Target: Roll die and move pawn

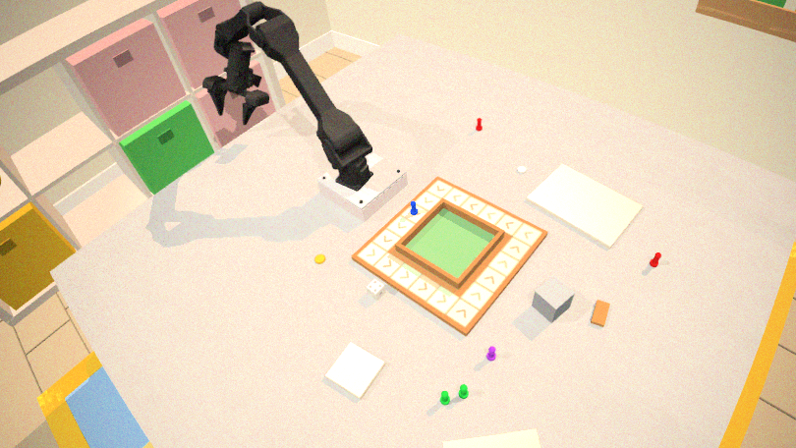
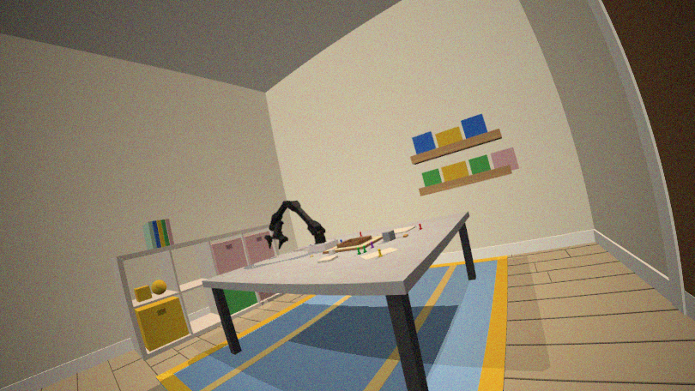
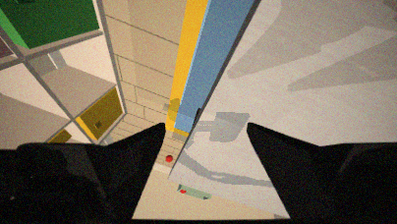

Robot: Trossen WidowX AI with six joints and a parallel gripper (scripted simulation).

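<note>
A white die (image 1: 375, 288) (image 2: 331, 251) lies on the table just outside the board's lower left edge in the top view; its top shows dark pips, too small to count surely. The board (image 1: 466, 332) has an orange border and white arrow squares around the tray (image 1: 427, 267), whose green floor holds nothing. A blue pawn (image 1: 414, 208) (image 2: 341, 241) stands upright on the board's upper left row, where the arrows point toward the left corner. My gripper (image 1: 232, 115) (image 2: 277, 243) (image 3: 205, 127) is open and empty, raised high beyond the arm's base, far from die and pawn.
Two red pawns (image 1: 479, 124) (image 1: 655, 259), a purple pawn (image 1: 490, 353) and two green pawns (image 1: 444, 398) (image 1: 463, 391) stand around the board. A grey cube (image 1: 552, 300), an orange block (image 1: 599, 312), a yellow disc (image 1: 319, 258), a white disc (image 1: 521, 169) and pale flat slabs (image 1: 585, 204) (image 1: 355, 369) lie there too.
</note>
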